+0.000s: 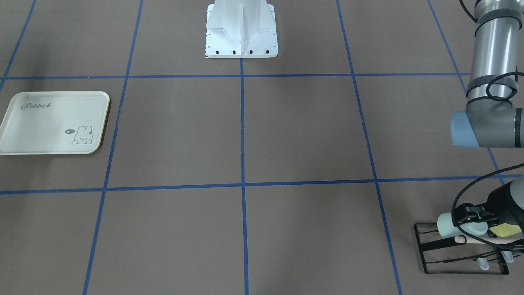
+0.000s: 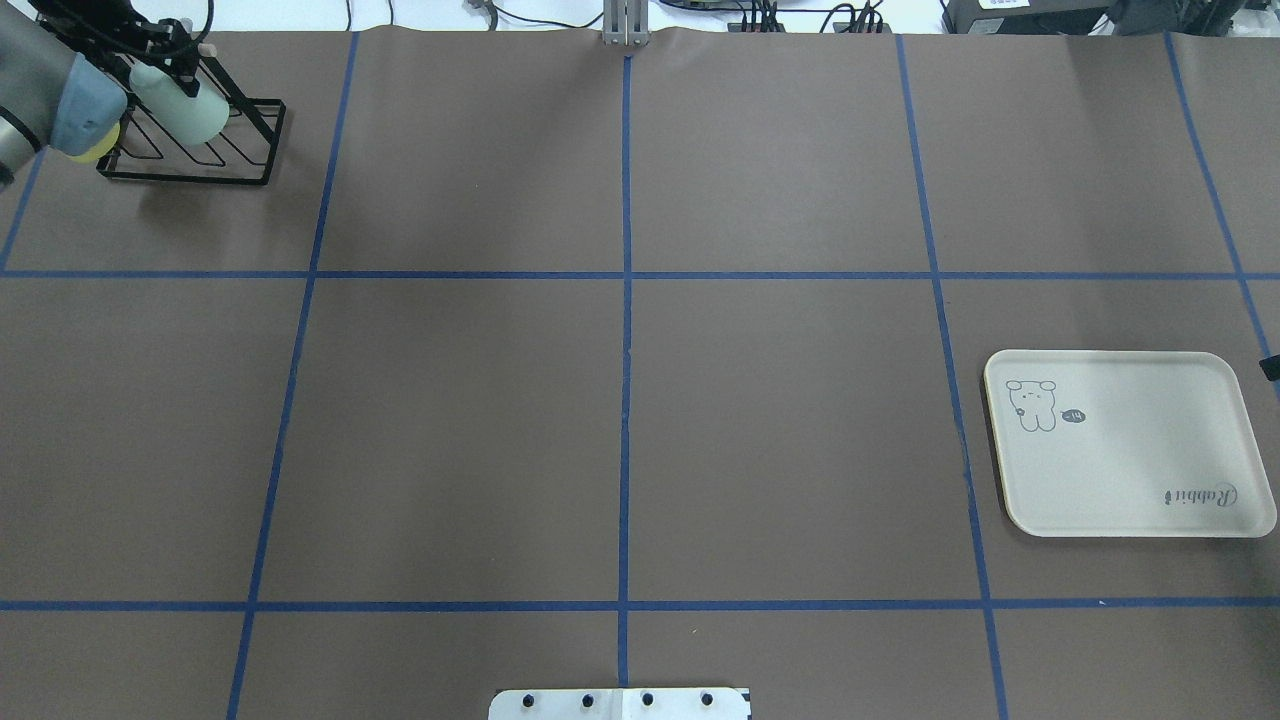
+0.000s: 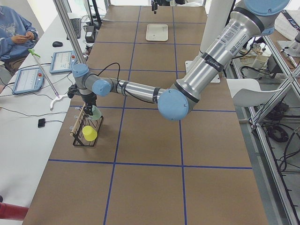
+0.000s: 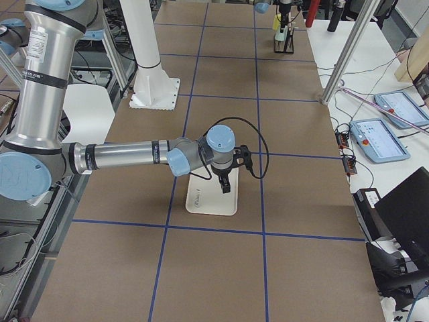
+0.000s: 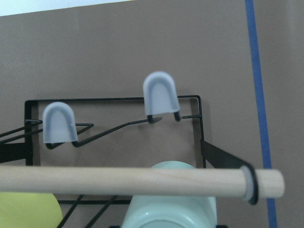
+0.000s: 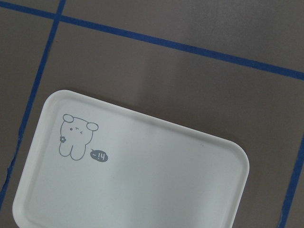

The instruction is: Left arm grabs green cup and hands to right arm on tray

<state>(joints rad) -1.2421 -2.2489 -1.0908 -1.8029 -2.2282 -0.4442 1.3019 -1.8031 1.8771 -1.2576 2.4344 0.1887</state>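
The pale green cup (image 1: 447, 224) is upside down in a black wire rack (image 1: 425, 246) at the table's far left corner (image 2: 195, 112). My left gripper (image 1: 466, 223) is down at the cup with a black finger on either side of it. I cannot tell whether the fingers press on it. In the left wrist view the cup (image 5: 171, 204) fills the bottom centre behind a wooden dowel (image 5: 118, 180). The cream tray (image 2: 1130, 470) lies bare at the right. My right gripper (image 4: 226, 188) hovers over the tray (image 4: 211, 201), and I cannot tell if it is open or shut.
A yellow-green cup (image 1: 507, 230) sits in the same rack beside the green one. Two grey-capped pegs (image 5: 160, 92) stand on the rack. The white robot base (image 1: 241, 37) is at mid table. Operator tablets (image 3: 28, 79) lie on a side bench.
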